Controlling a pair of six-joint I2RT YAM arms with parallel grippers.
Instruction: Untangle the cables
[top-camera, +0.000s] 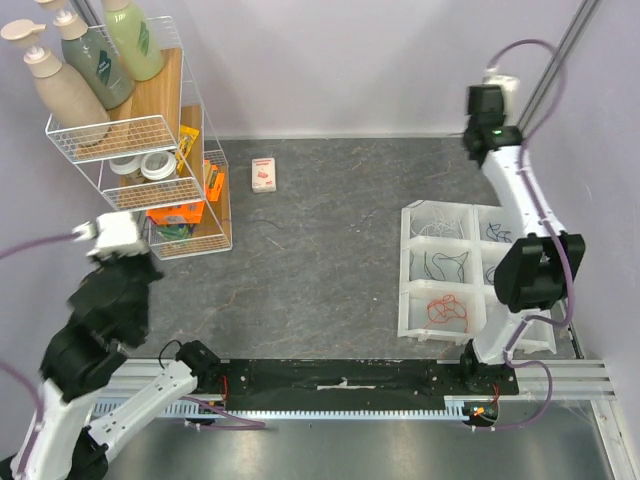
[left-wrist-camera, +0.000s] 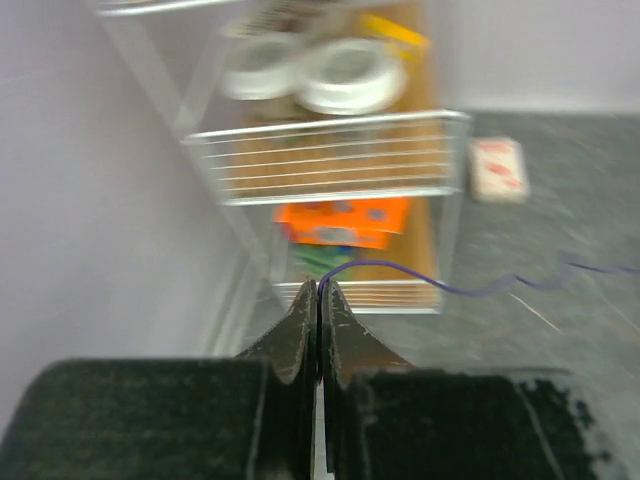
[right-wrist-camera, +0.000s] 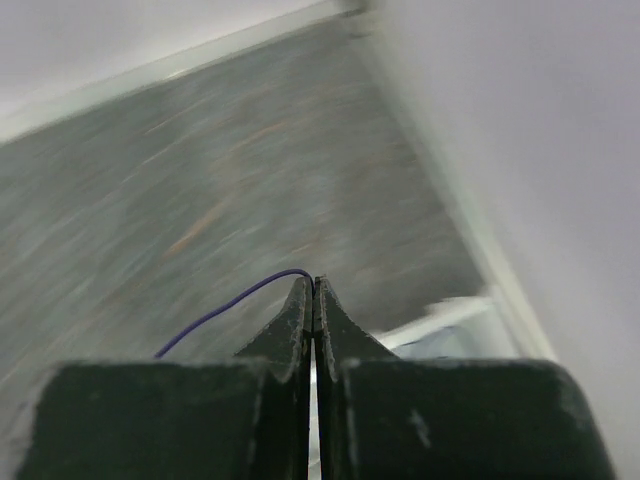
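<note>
My left gripper (left-wrist-camera: 320, 285) is shut on one end of a thin purple cable (left-wrist-camera: 480, 290), which runs off to the right above the table. My right gripper (right-wrist-camera: 314, 282) is also shut on a purple cable (right-wrist-camera: 230, 305), and that strand curves away to the lower left. From above, the left arm (top-camera: 100, 310) is raised beside the wire rack. The right arm (top-camera: 520, 200) reaches to the far right corner. The purple strand is too thin to make out there. An orange-red cable (top-camera: 448, 308), a white cable (top-camera: 445, 262) and a dark blue cable (top-camera: 497, 235) lie in separate tray compartments.
A white compartment tray (top-camera: 405, 270) sits at the right. A wire rack (top-camera: 150, 170) with pump bottles, tape rolls and orange packets stands at the far left, close to my left gripper. A small white and red box (top-camera: 263, 175) lies near the back wall.
</note>
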